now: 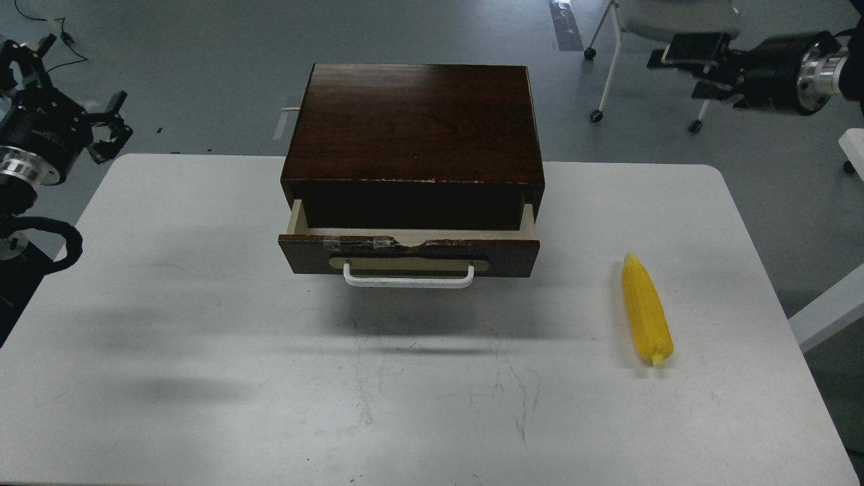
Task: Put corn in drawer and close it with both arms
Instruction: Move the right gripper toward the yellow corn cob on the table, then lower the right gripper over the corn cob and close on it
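The yellow corn (646, 312) lies on the white table (202, 378) at the right, its pointed end away from me. The dark brown cabinet (415, 121) stands at the table's back middle. Its drawer (409, 254) with the white bar handle (408, 278) is pulled partly out, showing a strip of pale wood inside. My left gripper (113, 124) hangs off the table's far left corner, its fingers apart and empty. My right gripper (695, 66) points left above the floor at the far right, well beyond the corn, its fingers apart and empty.
A grey chair on castors (675, 27) stands on the floor behind the table at the right, close behind my right gripper. The table's right edge runs just past the corn. A black cable loop (47, 250) hangs by the table's left edge.
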Action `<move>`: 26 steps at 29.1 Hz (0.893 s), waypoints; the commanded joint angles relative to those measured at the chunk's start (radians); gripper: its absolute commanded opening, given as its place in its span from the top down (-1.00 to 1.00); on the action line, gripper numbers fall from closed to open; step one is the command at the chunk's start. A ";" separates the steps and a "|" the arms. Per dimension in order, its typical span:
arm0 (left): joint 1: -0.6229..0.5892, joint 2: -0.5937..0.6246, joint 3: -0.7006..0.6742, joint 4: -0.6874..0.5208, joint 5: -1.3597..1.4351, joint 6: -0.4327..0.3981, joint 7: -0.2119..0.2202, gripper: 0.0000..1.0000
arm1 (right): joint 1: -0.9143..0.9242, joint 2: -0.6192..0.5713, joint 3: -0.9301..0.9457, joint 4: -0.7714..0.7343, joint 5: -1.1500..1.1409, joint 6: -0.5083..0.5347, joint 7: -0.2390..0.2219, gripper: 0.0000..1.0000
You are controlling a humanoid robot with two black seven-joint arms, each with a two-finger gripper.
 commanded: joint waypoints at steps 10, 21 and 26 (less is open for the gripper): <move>-0.004 0.003 -0.003 0.021 -0.001 0.000 -0.013 -1.00 | -0.173 0.007 -0.036 0.211 -0.200 0.000 -0.200 -0.95; -0.003 -0.005 -0.005 0.023 -0.001 0.000 -0.015 -1.00 | -0.284 0.101 -0.031 0.061 -0.197 0.000 -0.275 -0.98; -0.003 -0.004 -0.005 0.021 -0.001 0.000 -0.015 -1.00 | -0.325 0.123 -0.015 0.013 -0.194 0.000 -0.270 -0.98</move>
